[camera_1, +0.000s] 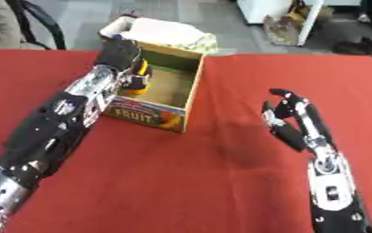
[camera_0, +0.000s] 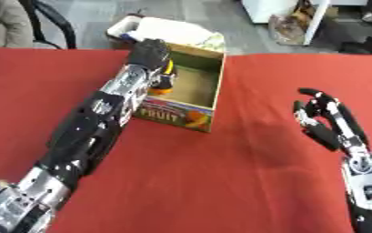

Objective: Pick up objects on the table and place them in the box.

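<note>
Table: a red cloth [camera_0: 220,182] is covering it from edge to edge, and grey floor is showing beyond the far side.
Box: a cardboard box [camera_0: 217,82] printed with the word FRUIT is sitting left of centre near the far edge, open at the top, its long axis running away from the robot and leaning a little to the right. Its lettered short side is facing the robot.
Object: a yellow-orange thing [camera_1: 141,75] is showing inside the box at its left wall, just under the left hand. Its shape is too unclear to name, and which way it is pointing cannot be told.
Left hand: the left hand [camera_0: 149,52] is reaching over the box's left wall, fingers curled down around the yellow-orange thing. The arm is stretching in from the lower left corner, black with silver joints.
Right hand: the right hand [camera_1: 292,120] is hovering over the cloth well apart from the box, at the right side, fingers half curled, pointing away from the robot, holding nothing.
View difference: the right eye view is showing the yellow part of the thing more plainly between the hand and the box wall; the left eye view is showing more of the box's inner floor.
Behind the box: a white bundle [camera_0: 173,29] is lying just past its far end.
</note>
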{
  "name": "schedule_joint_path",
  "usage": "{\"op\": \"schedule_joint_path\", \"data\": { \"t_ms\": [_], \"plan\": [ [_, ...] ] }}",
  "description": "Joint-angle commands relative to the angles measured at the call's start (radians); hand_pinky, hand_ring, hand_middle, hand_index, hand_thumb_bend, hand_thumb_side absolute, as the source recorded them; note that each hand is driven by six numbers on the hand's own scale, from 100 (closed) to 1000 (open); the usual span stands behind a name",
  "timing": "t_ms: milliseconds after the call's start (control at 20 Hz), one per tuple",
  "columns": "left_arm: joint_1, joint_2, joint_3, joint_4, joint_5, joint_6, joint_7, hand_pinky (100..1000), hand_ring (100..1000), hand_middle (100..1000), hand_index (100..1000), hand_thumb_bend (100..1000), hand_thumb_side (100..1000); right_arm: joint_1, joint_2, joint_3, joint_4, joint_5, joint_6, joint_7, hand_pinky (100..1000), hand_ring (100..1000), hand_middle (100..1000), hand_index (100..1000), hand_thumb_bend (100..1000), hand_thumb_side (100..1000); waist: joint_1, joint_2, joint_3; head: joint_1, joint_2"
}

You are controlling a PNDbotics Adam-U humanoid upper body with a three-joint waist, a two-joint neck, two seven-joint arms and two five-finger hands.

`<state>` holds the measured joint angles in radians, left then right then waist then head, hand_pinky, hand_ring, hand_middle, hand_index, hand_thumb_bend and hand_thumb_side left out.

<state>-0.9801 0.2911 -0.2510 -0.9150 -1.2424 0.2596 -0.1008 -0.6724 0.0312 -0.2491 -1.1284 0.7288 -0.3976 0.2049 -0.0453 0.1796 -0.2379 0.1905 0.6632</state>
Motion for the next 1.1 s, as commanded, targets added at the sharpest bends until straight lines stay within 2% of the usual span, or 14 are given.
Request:
{"op": "schedule_joint_path", "data": {
  "t_ms": [50, 150, 200, 300, 450, 500, 650, 800, 950, 1100],
  "plan": [
    [-0.014, 0.008, 0.019, 0.008, -0.015, 0.037, -0.002, 465, 421, 401, 489, 100, 256, -0.019, -0.006, 0.001, -0.024, -0.004, 0.000, 0.002, 593, 591, 397, 876, 100, 674, 0.000, -0.016, 0.002, -0.004, -0.011],
    [-0.011, 0.009, 0.025, 0.014, -0.014, 0.074, -0.005, 564, 543, 541, 645, 100, 282, -0.018, -0.006, 0.001, -0.025, -0.004, 0.000, 0.002, 593, 592, 397, 876, 100, 675, -0.001, -0.017, 0.003, -0.004, -0.011],
    [-0.009, 0.010, 0.030, 0.017, -0.008, 0.088, -0.008, 639, 630, 622, 718, 135, 312, -0.018, -0.006, 0.001, -0.025, -0.004, 0.001, 0.002, 593, 592, 397, 876, 100, 676, -0.001, -0.017, 0.004, -0.005, -0.010],
    [-0.004, 0.013, 0.036, 0.015, 0.017, 0.106, -0.011, 762, 752, 729, 800, 197, 341, -0.017, -0.006, 0.000, -0.025, -0.004, 0.001, 0.002, 593, 592, 397, 876, 100, 676, -0.001, -0.017, 0.006, -0.006, -0.009],
    [0.004, 0.027, 0.041, -0.011, 0.070, 0.120, 0.007, 826, 834, 823, 854, 132, 505, -0.017, -0.008, -0.001, -0.025, -0.004, 0.002, 0.002, 593, 592, 397, 875, 100, 677, -0.001, -0.018, 0.008, -0.009, -0.008],
    [0.006, 0.033, 0.044, -0.023, 0.090, 0.126, 0.023, 832, 845, 839, 865, 102, 531, -0.017, -0.008, -0.001, -0.025, -0.004, 0.002, 0.001, 593, 592, 396, 875, 100, 677, -0.001, -0.018, 0.009, -0.009, -0.008],
    [0.015, 0.053, 0.048, -0.061, 0.154, 0.139, 0.075, 835, 855, 860, 883, 100, 577, -0.016, -0.010, -0.002, -0.024, -0.004, 0.003, 0.001, 593, 592, 396, 875, 100, 677, -0.001, -0.018, 0.012, -0.010, -0.007],
    [0.031, 0.089, 0.047, -0.134, 0.239, 0.141, 0.113, 807, 827, 837, 873, 100, 572, -0.016, -0.014, -0.003, -0.023, -0.004, 0.004, 0.000, 593, 592, 396, 875, 100, 679, 0.000, -0.018, 0.016, -0.014, -0.005],
    [0.055, 0.138, 0.049, -0.244, 0.336, 0.148, 0.145, 776, 791, 803, 854, 100, 549, -0.016, -0.019, -0.005, -0.021, -0.004, 0.005, -0.001, 593, 592, 396, 875, 100, 680, 0.002, -0.019, 0.021, -0.018, -0.001],
    [0.101, 0.202, 0.053, -0.399, 0.450, 0.150, 0.171, 747, 760, 770, 836, 100, 549, -0.014, -0.024, -0.006, -0.020, -0.005, 0.006, -0.002, 593, 592, 396, 875, 100, 679, 0.005, -0.022, 0.026, -0.025, 0.003]
  ]
}}
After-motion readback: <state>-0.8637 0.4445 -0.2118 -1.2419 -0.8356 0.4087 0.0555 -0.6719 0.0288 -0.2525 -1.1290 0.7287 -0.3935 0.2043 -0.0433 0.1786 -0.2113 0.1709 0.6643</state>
